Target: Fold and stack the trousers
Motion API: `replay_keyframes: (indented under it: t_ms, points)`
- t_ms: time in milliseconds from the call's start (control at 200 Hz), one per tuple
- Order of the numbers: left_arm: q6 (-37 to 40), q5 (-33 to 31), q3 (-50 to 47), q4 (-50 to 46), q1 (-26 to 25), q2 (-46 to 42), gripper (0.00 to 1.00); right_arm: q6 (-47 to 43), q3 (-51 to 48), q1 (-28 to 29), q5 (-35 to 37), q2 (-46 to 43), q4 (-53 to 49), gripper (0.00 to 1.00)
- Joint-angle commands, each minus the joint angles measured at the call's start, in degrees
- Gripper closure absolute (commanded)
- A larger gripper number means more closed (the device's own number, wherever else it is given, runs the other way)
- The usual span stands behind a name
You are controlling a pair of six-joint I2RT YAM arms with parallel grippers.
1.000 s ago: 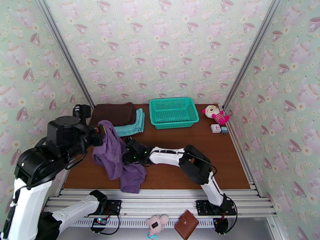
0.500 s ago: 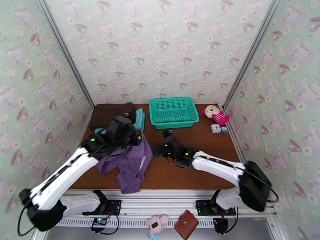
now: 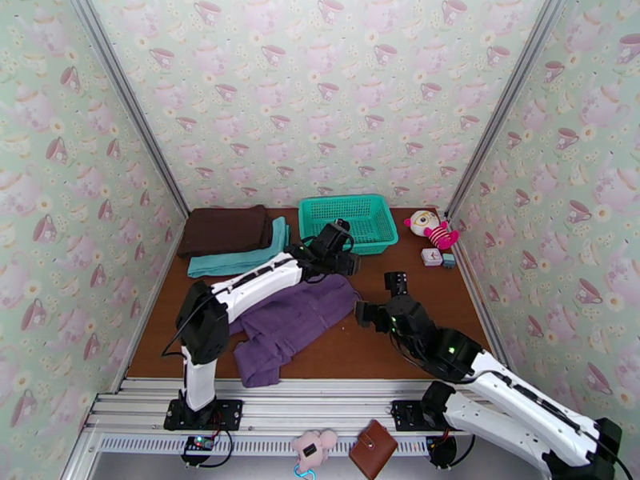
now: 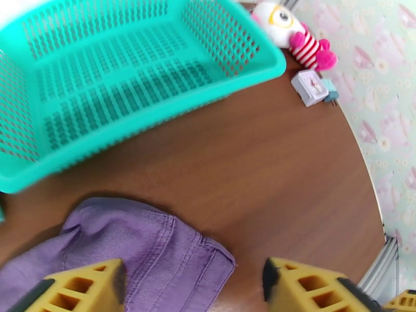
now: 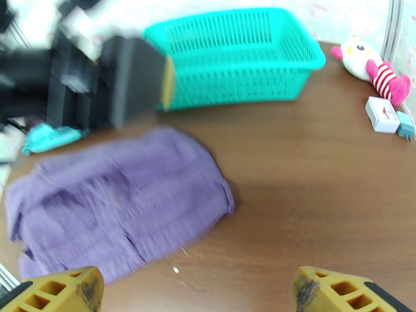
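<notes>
Now you can see the trousers (image 3: 292,326) lying spread on the table (image 3: 448,314) just in front of the teal basket (image 3: 349,248), while your left gripper (image 4: 192,279) and right gripper (image 5: 197,287) both hold their fingers apart, empty.

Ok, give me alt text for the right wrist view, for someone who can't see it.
Purple trousers lie loosely spread on a brown table, with the arm's own yellow fingers wide apart at the bottom corners. Behind are a teal mesh basket, the blurred left arm and a plush toy.
</notes>
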Motion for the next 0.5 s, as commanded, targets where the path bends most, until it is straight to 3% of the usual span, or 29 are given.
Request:
replay_keyframes:
  t_ms: [0, 85, 220, 496]
  points:
    - [4.1, -9.5, -9.3, 1.8, -0.5, -12.8, 0.23, -1.9, -1.4, -0.8, -1.6, 5.5, 1.9, 0.01]
    - [1.8, -14.1, -18.1, -2.5, 0.7, -19.6, 0.25, -3.1, -0.6, -2.8, -3.9, 11.9, 4.7, 0.01]
    - [1.5, -15.5, -28.9, -7.9, 3.6, -26.3, 0.29, -5.0, 1.8, -9.0, -9.2, 24.3, 10.8, 0.01]
    - [1.9, -8.4, -41.3, -3.8, 11.2, -35.7, 0.31, -6.0, 6.1, -13.0, -11.2, 39.7, 20.9, 0.08]
